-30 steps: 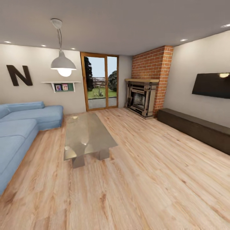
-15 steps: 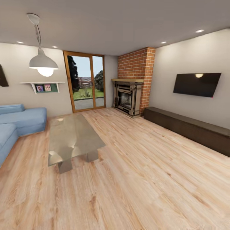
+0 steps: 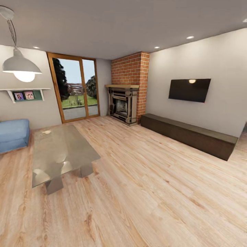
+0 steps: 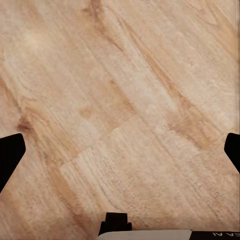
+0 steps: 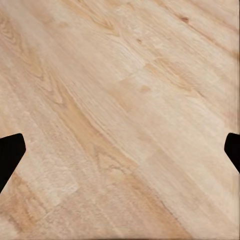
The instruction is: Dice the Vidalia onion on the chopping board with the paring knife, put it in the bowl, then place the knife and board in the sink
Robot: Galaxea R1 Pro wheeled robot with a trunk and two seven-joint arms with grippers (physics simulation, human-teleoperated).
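I am in a living room, and the onion, sink, chopping board, paring knife, bowl and countertop are out of view. In the left wrist view my left gripper (image 4: 120, 152) is open over bare wooden floor, its dark fingertips (image 4: 10, 155) at the two side edges. In the right wrist view my right gripper (image 5: 120, 150) is open too, with nothing between its fingertips (image 5: 10, 152) but floorboards.
A glass coffee table (image 3: 60, 152) stands at the left on the wooden floor (image 3: 147, 192). A blue sofa (image 3: 13, 133) lies far left. A long dark low cabinet (image 3: 187, 134) runs along the right wall under a TV (image 3: 189, 90). A brick fireplace (image 3: 125, 99) and glass door (image 3: 74, 90) stand at the back.
The whole head view has slid to the left, so the camera has turned right. The sofa has nearly left the picture and the end of the dark cabinet has come in.
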